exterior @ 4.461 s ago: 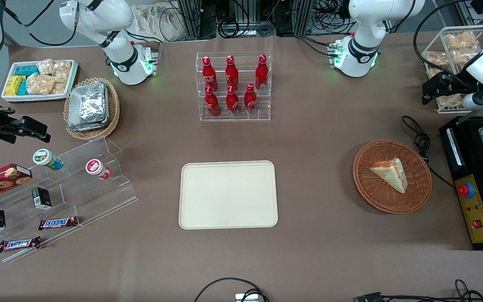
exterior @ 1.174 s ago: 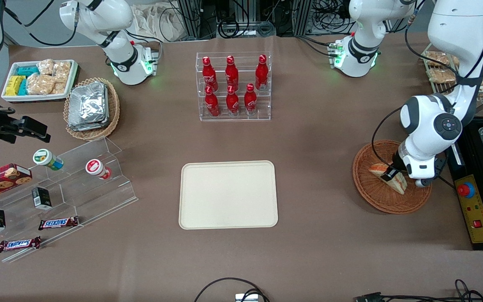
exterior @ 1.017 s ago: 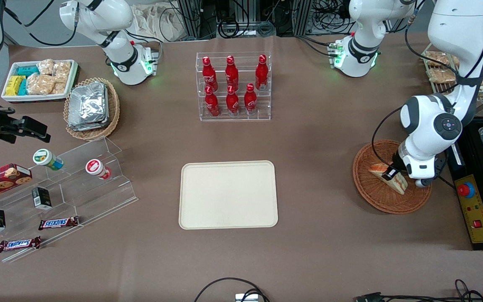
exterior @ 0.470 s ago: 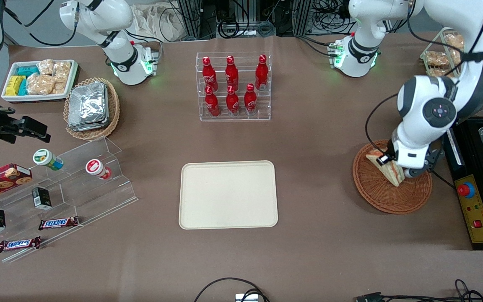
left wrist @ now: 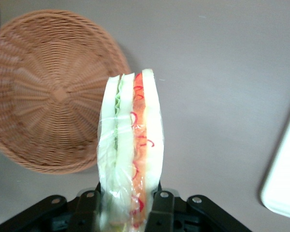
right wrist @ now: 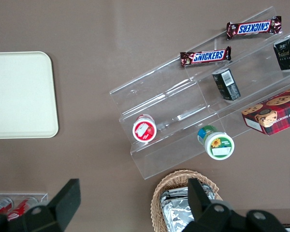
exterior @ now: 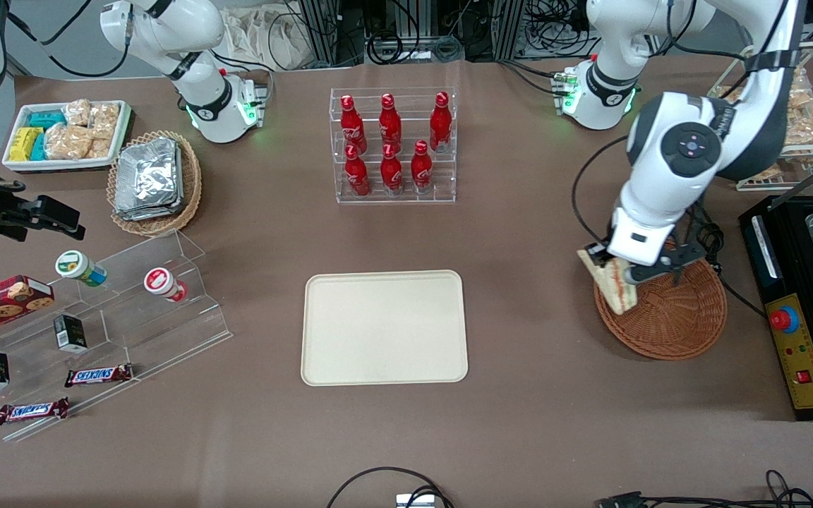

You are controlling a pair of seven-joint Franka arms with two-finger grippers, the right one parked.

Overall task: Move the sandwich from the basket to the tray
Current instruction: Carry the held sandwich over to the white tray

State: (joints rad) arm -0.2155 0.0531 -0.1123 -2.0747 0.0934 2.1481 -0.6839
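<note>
Well apart from the gripper [exterior: 615, 271], toward the parked arm's end of the table: the tray [exterior: 384, 327], large, flat, cream, bare, with open brown table [exterior: 533, 233] between. Long sides running across the table, so plenty of room for a landing anywhere on it. Nearer the camera than the rack of red bottles [exterior: 392, 144], and low enough to clear no obstacle on the way, judging by the empty stretch.

Just beneath and beside the gripper: the basket [exterior: 667, 317], empty now of its load.

Clamped between the fingers [left wrist: 160, 208]: the sandwich [left wrist: 130, 145], held on edge, bread faces against the pads, red and green filling showing, point hanging away from the wrist, lifted clear over the basket's rim.

Next, probably: a sideways carry to the tray, then a lowering.
</note>
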